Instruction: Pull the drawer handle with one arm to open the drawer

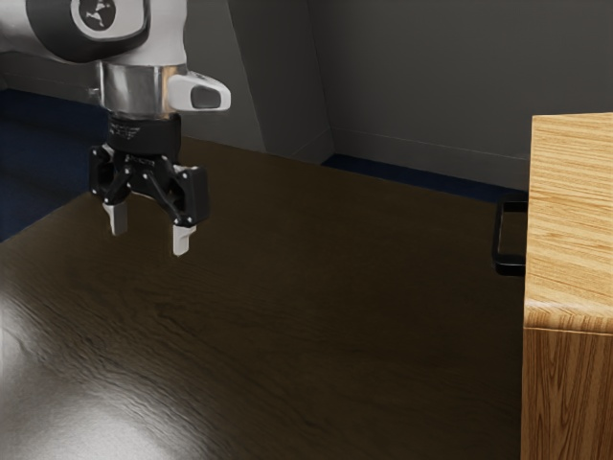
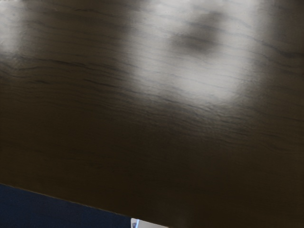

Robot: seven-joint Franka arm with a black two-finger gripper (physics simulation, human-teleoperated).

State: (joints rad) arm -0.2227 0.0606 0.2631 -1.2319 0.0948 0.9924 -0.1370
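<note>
A light wooden drawer cabinet (image 1: pixel 570 287) stands at the exterior view's right edge. A black loop handle (image 1: pixel 509 238) sticks out of its side toward the arm. My gripper (image 1: pixel 148 232) hangs above the dark table at the exterior view's upper left, far from the handle. Its two fingers point down, stand apart and hold nothing. Whether the drawer is open or closed cannot be told. In the wrist view the dark wood tabletop (image 2: pixel 152 104) lies under my hand.
The dark wood table (image 1: pixel 287 316) stretches between gripper and cabinet with nothing on it. Grey walls and a blue floor strip (image 1: pixel 421 177) lie behind. A table edge with blue floor (image 2: pixel 42 209) beyond it appears in the wrist view.
</note>
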